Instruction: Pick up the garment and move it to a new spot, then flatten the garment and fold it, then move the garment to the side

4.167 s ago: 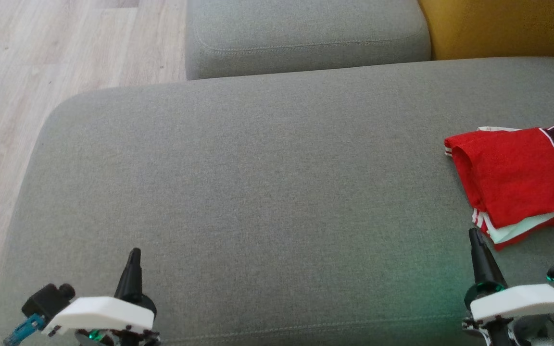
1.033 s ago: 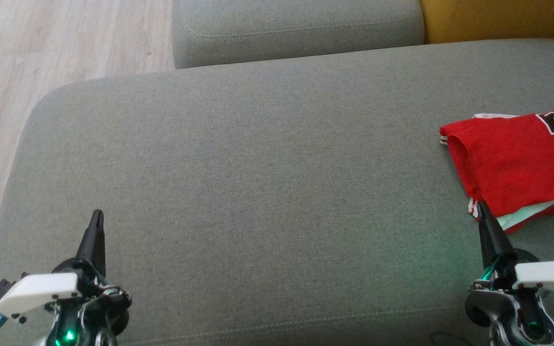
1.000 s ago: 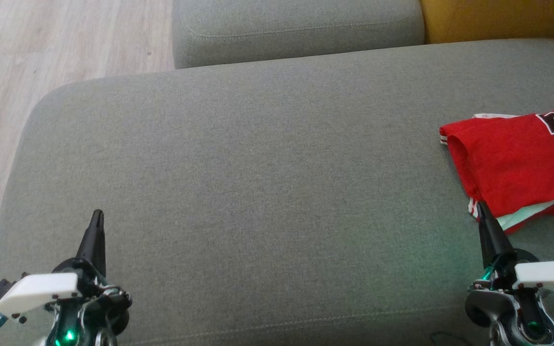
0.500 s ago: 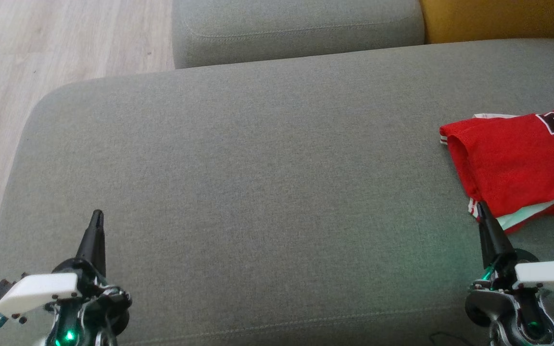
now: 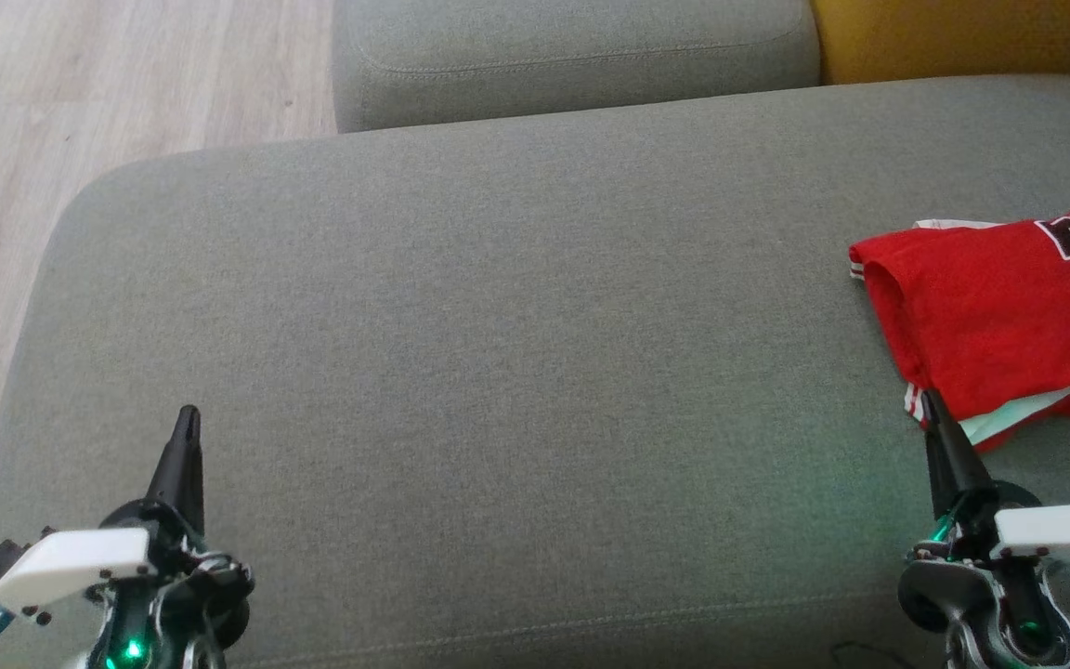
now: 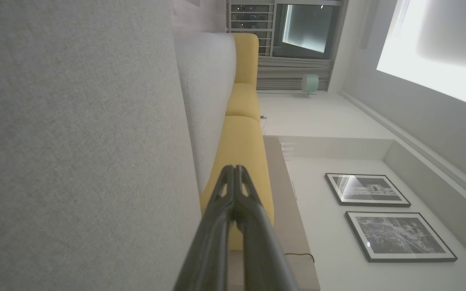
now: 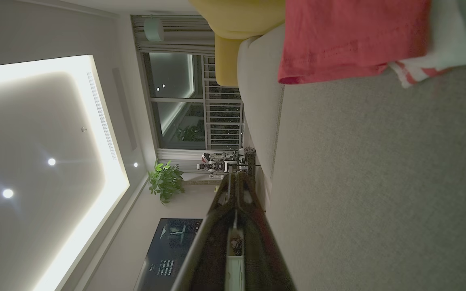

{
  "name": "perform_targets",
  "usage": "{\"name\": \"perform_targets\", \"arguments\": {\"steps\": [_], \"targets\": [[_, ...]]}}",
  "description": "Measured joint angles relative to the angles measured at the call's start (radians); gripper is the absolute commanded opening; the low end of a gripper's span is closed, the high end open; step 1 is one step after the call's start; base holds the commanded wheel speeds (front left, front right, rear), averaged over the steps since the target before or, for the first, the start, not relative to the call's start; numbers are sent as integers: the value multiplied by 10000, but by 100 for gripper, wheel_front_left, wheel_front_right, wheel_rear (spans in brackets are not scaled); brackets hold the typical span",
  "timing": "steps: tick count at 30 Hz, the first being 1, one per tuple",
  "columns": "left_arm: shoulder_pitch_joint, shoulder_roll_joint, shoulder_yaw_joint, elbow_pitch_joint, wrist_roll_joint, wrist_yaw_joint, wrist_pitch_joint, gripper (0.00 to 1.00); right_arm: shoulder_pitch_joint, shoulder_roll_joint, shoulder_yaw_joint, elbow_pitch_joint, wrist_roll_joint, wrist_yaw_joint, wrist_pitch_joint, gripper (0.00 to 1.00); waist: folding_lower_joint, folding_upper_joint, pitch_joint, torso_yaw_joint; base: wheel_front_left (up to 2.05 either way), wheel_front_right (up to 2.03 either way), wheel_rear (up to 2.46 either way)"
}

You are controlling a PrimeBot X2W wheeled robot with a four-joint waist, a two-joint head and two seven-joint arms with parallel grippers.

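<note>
The garment is a red jersey with white trim and dark numbers, lying folded at the right edge of the grey sofa seat. The right wrist view shows the garment at its top. My right gripper stands shut and empty at the lower right, its tip just in front of the garment's near corner. In its own wrist view the right gripper has its fingers pressed together. My left gripper is shut and empty over the seat's near left part. The left gripper shows closed fingers in its wrist view.
A second grey cushion lies behind the seat, with a yellow cushion to its right. Pale wooden floor runs along the left. The seat's rounded left edge drops off near my left arm.
Since about four seconds ago the head camera has shifted and both arms stand differently in view. Over the last second nothing has visibly changed.
</note>
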Motion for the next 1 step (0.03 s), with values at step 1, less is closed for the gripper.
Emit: {"name": "perform_targets", "arguments": {"steps": [1], "targets": [[0, -2, 6, 0, 0, 0, 6, 0, 0, 0, 0, 0, 0, 0, 0, 0, 0, 0, 0, 0, 0, 0, 0]]}}
